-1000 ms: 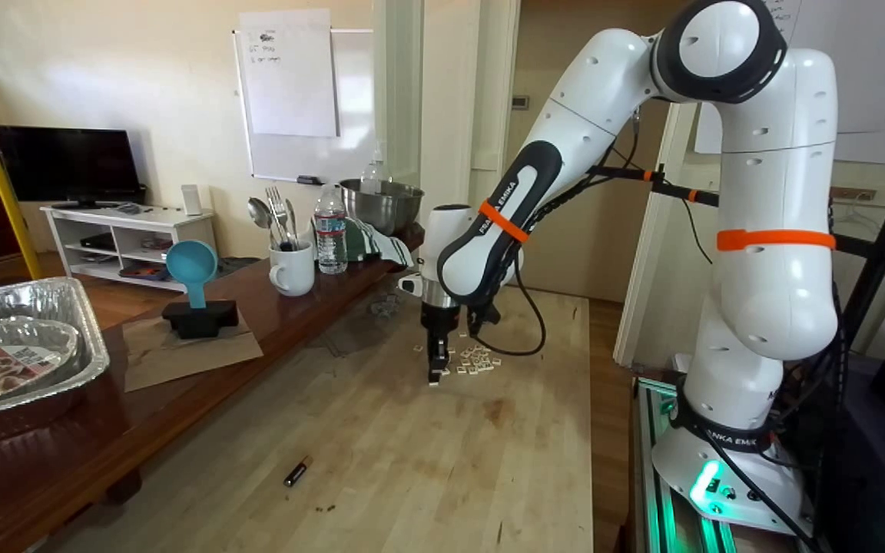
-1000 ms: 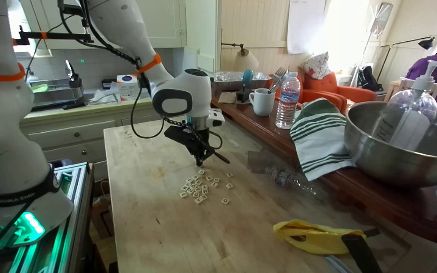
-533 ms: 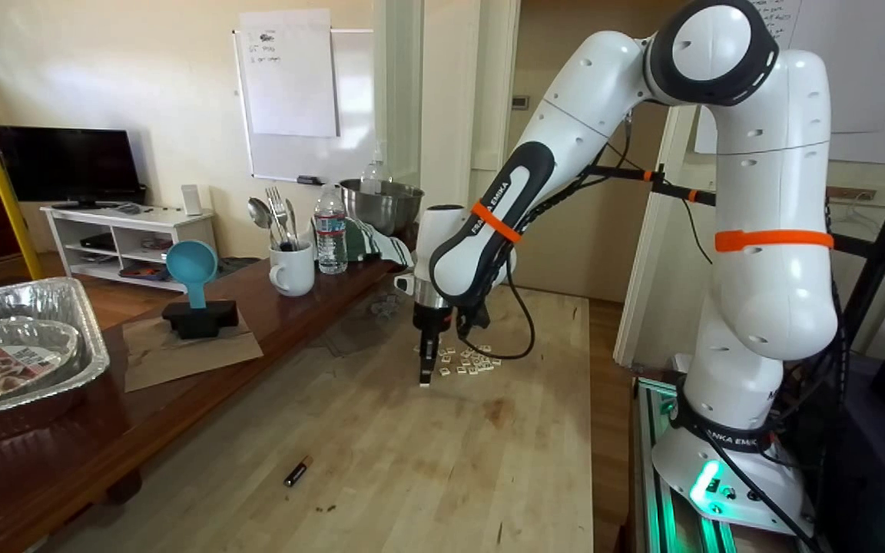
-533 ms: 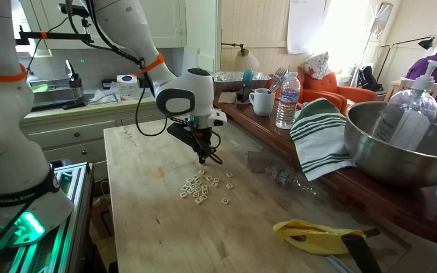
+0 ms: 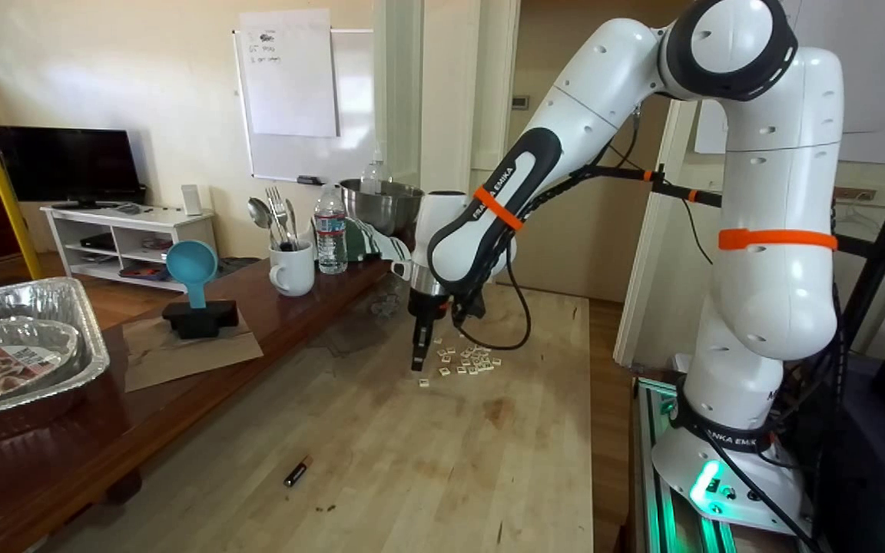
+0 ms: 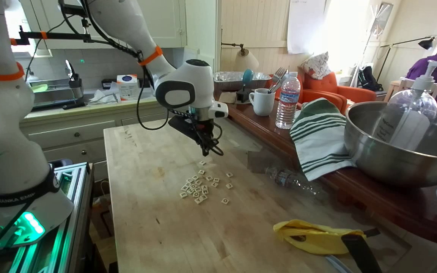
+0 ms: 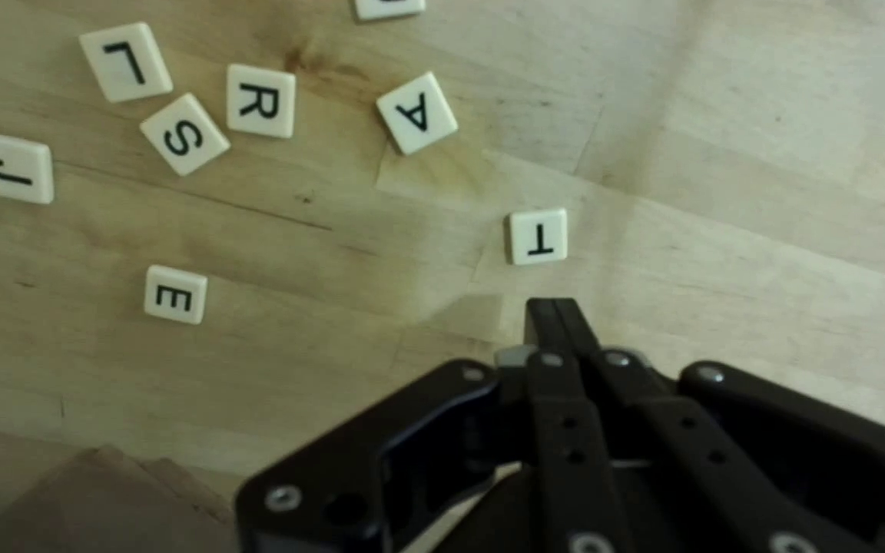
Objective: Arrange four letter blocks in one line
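On the pale wooden worktop point(image 6: 188, 237) in an exterior view, the small square cream letter blocks point(image 6: 196, 194) lie mostly in a loose cluster, a few strays to its right, and I see no finished line of four. A cream block marked T point(image 7: 538, 236) sits apart on the cluster's far side; I judge it may start the row, which leaves three to set. The askew block marked A point(image 7: 417, 113) is its nearest neighbour in my wrist view. My black hand point(image 7: 555, 304) hangs above, fingers meeting, nothing between them.

Left in an exterior view, along the glossy red-brown wooden counter point(image 5: 281, 316), a silver foil tray point(image 5: 51, 296) holds a smaller foil tray point(image 5: 66, 347); farther off, a white ceramic mug point(image 5: 294, 273) carries metal cutlery point(image 5: 276, 207), and beyond it a round steel bowl point(image 5: 382, 211) holds a clear pump bottle point(image 6: 406, 117).
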